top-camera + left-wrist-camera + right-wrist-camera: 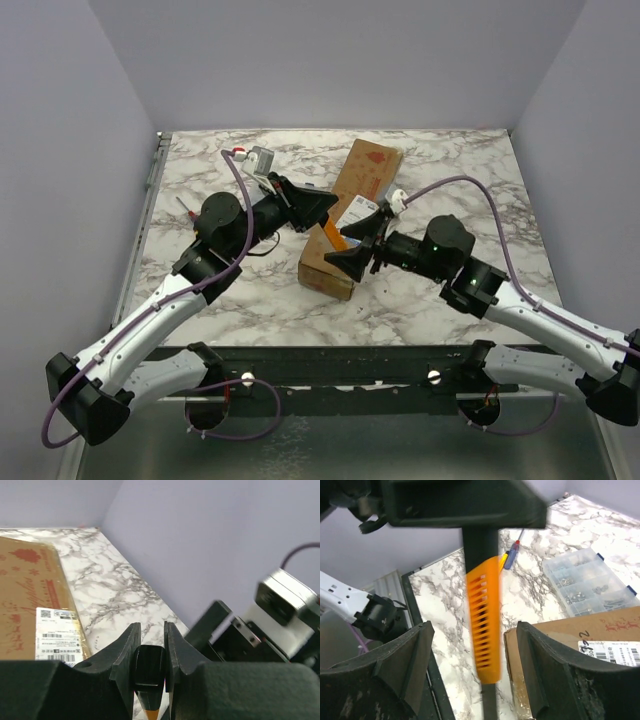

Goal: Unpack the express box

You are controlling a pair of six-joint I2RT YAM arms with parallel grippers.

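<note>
The express box point(352, 215) is a long brown carton with a white label lying at the table's middle; it also shows in the left wrist view point(27, 590) and the right wrist view point(570, 640). My left gripper point(322, 212) is above the box, shut point(152, 626) on the black handle of an orange-and-black cutter point(148, 672). The cutter's orange slotted body point(485, 625) hangs between the fingers of my right gripper point(474, 627), which is open and not touching it. My right gripper point(340, 246) is at the box's near end.
A clear plastic compartment case point(590, 582) lies on the marble left of the box. A blue-handled screwdriver point(512, 555) lies near it, also in the top view point(188, 208). A metal rail point(150, 175) runs along the table's left edge.
</note>
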